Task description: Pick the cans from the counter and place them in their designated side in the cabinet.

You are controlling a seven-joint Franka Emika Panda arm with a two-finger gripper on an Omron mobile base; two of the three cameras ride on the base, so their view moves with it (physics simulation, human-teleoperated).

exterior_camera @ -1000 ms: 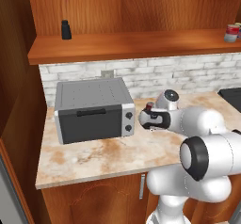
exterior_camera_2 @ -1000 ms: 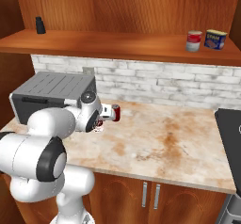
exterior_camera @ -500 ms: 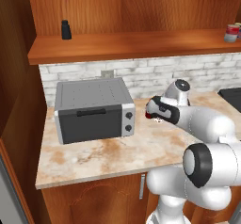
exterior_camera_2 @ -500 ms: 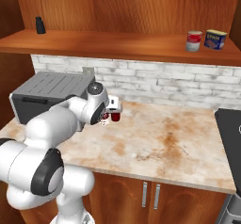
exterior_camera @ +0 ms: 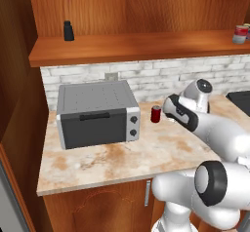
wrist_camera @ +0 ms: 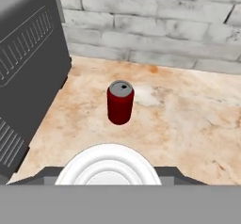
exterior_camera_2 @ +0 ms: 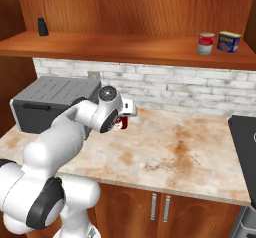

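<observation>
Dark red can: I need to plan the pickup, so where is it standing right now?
The dark red can stands upright on the counter, just right of the toaster oven in the left base view, near the brick wall.

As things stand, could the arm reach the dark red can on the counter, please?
Probably yes: the dark red can stands upright, apart from the toaster oven, with bare counter around it.

- We see a grey toaster oven [exterior_camera: 95, 113] on the left, its two knobs [exterior_camera: 132, 125] on the front's right edge.
- A small black bottle [exterior_camera: 68, 30] stands upright far left.
- A blue-labelled can [exterior_camera_2: 229, 41] sits up high at the right.
- A whitewashed brick backsplash [exterior_camera_2: 190, 88] carries a wall outlet [exterior_camera: 112, 76].
- Brown doors with metal handles [exterior_camera_2: 160, 208] hang below.
</observation>
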